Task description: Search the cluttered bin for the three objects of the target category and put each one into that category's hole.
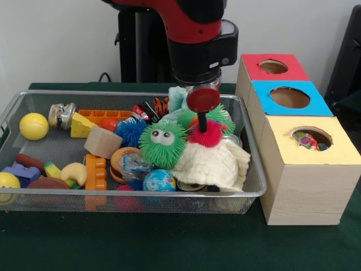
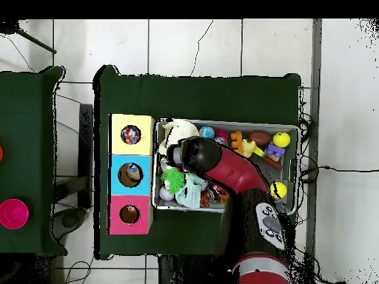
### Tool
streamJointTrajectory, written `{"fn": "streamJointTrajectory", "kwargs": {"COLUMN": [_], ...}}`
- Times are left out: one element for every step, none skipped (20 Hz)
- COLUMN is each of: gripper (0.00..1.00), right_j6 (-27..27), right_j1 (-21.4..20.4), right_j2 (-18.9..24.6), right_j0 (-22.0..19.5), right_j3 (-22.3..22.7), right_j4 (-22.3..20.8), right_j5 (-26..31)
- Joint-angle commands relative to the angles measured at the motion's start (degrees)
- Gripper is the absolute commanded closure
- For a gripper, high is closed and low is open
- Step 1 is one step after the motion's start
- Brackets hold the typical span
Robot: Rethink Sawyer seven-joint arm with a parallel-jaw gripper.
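A wire mesh bin (image 1: 17,103) holds a heap of toys. My gripper (image 1: 202,127) hangs over the bin's right half, its thin black stem under a red disc reaching down onto a red spiky ball (image 1: 210,137). That ball is held over a white cloth (image 1: 213,164), beside a green fuzzy toy with eyes (image 1: 162,144). A second green spiky ball (image 1: 221,116) sits just behind. In the overhead view the arm's head (image 2: 194,154) hides the gripper, next to the white cloth (image 2: 175,133) and a green spiky toy (image 2: 172,179).
Three boxes with round holes stand right of the bin: red (image 1: 273,66), blue (image 1: 289,97), and yellow (image 1: 311,137) with colourful items inside. Also in the bin: blue spiky ball (image 1: 131,131), globe ball (image 1: 158,180), wooden block (image 1: 102,141), yellow ball (image 1: 34,126), orange bricks (image 1: 96,172).
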Motion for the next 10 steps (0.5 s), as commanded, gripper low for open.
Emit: {"fn": "streamJointTrajectory", "kwargs": {"gripper": [1.00,1.00,1.00,1.00,1.00,1.00,1.00,0.00,0.00,0.00], "right_j6": [3.87,3.14,1.81,0.48,-0.03,0.16,0.06,0.25,0.49,0.73], "right_j1": [6.14,6.57,6.71,6.84,7.06,7.20,7.21,7.12,7.10,7.07], "right_j2": [0.89,1.69,1.87,2.06,1.95,1.74,1.59,1.75,1.68,1.60], "right_j0": [-5.46,-6.27,-6.78,-7.30,-7.23,-6.93,-6.89,-6.99,-6.91,-6.83], "right_j3": [2.75,2.62,2.37,2.13,1.52,1.10,0.93,1.00,0.98,0.96], "right_j4": [0.09,0.22,-0.69,-1.60,-2.12,-2.32,-2.76,-2.88,-2.75,-2.62], "right_j5": [-6.27,-6.20,-6.08,-5.96,-4.70,-4.08,-4.30,-4.56,-4.43,-4.29]}}
